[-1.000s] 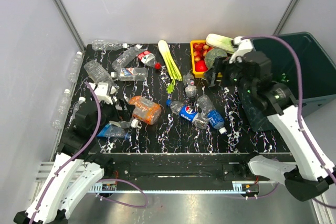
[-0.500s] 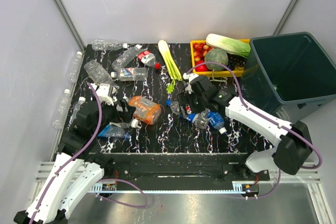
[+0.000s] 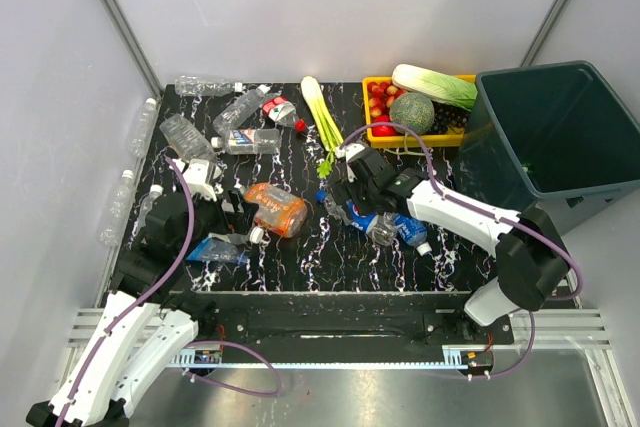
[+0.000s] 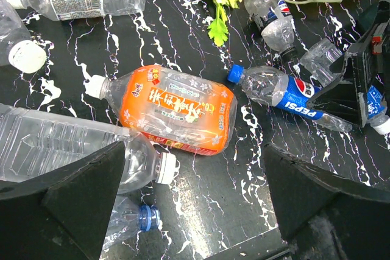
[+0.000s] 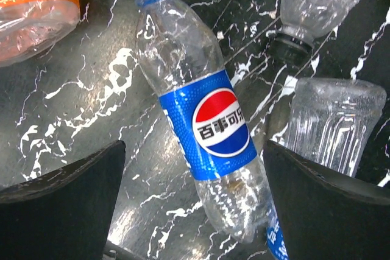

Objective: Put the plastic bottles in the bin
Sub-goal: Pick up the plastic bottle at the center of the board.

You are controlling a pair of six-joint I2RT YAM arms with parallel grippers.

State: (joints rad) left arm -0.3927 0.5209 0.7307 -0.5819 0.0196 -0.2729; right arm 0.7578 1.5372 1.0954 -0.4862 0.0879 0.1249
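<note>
Right tool (image 3: 352, 192), seen from above, hangs over the middle of the desk (image 3: 300, 259) with its jaws apart and nothing held. It sits directly above the Pepsi bottle (image 3: 358, 215), which lies on its side there. Its arm reaches in from the near right, close beside the bin (image 3: 560, 127). The bin stands at the far right, just beside the yellow tray (image 3: 371, 87) of vegetables; what lies inside the bin cannot be made out. More plastic bottles (image 3: 245, 139) lie scattered over the far left of the desk. The left tool (image 3: 218, 219) sits high at the near left, also spread wide and empty, pointed at the orange bottle (image 3: 275, 209).

From the left wrist, the fingers (image 4: 67, 193) frame the orange bottle, which lies flat just ahead with its white cap to the left. A clear bottle (image 4: 61, 144) lies partly hidden behind the finger on the left. The wide stance probably suits the orange bottle's broad body.

From the right wrist, the fingers (image 5: 61, 199) stand on either side of the Pepsi bottle, whose blue cap points to the far left. The bottle lies slanted across the gap, so the spread jaws look set to close over its labelled waist. That would make it the likely next pick for the bin.
</note>
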